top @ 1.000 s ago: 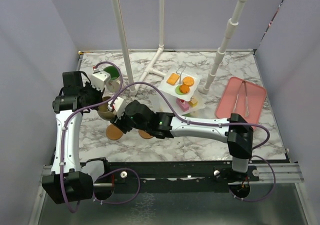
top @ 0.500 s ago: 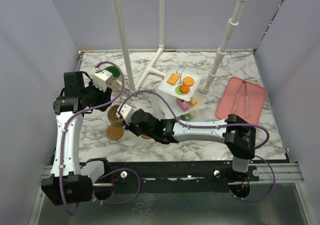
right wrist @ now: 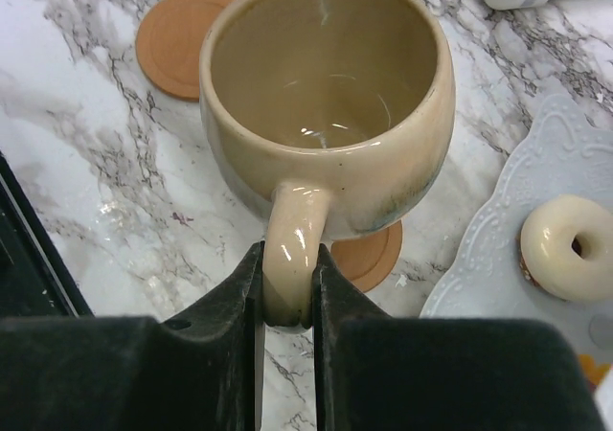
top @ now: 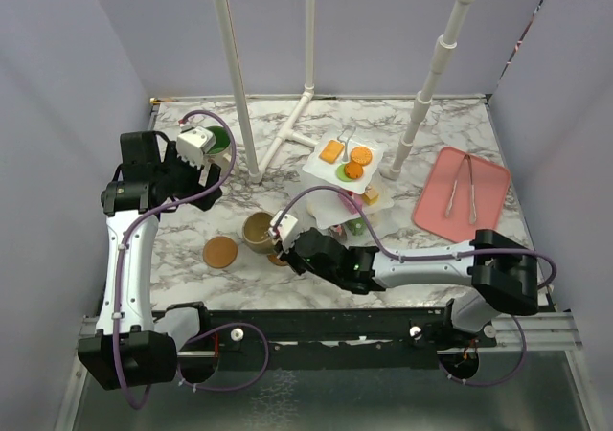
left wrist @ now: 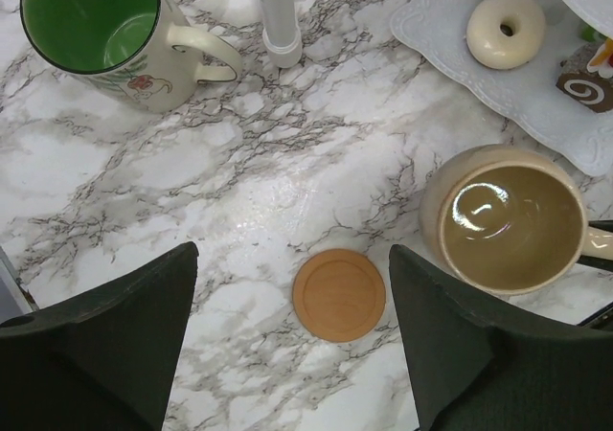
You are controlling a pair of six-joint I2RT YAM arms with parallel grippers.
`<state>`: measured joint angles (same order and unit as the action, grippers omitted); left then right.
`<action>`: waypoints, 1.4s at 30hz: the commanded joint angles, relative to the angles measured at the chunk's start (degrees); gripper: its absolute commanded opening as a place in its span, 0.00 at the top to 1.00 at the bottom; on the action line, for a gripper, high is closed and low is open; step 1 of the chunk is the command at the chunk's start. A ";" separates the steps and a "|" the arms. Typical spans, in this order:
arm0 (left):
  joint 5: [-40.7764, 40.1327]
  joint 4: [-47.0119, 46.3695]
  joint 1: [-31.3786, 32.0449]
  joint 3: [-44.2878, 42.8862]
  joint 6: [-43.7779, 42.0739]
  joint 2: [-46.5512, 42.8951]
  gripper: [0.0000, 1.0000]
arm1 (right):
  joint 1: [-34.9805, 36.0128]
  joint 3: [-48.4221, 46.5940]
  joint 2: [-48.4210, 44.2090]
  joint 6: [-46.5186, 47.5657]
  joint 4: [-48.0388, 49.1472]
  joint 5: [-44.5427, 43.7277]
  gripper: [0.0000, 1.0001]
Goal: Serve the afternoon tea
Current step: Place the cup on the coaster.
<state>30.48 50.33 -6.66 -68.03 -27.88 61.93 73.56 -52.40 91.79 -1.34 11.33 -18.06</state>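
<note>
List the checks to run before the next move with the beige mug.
1. Grip: ok. The right claw pinches the handle of the beige mug from both sides.
2. Mug upright: ok, and empty.
3. Mug centred over the partly hidden coaster: not ok, the coaster sticks out on one side only.
4. Mug base set down: cannot tell.
5. Left claw out of the way: ok. It is open and empty, above the second coaster.
6. Green-lined mug on a coaster: not ok, it stands on the bare table.
</note>
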 commanded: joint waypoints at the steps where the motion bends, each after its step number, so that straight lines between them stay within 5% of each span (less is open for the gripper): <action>1: 1.27 -1.41 -0.01 -1.02 0.15 0.37 0.18 | 1.11 3.86 -4.57 -2.72 11.99 -4.03 1.00; 16: -1.23 -0.85 -0.02 -1.88 -2.87 2.52 0.17 | 1.50 19.22 -5.47 -7.33 26.82 -6.80 1.00; 30: -4.85 0.59 -0.02 -1.43 -8.48 4.88 0.15 | 1.50 21.95 1.45 -5.19 34.44 -1.73 1.00; 42: -5.94 0.95 0.02 -1.32 -9.83 4.98 0.14 | 1.63 23.53 -4.47 0.68 43.89 -2.50 0.99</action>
<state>25.04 49.95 -6.66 -68.58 -36.71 66.87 74.67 -27.83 91.13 -4.32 45.47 -21.10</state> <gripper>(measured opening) 0.858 0.187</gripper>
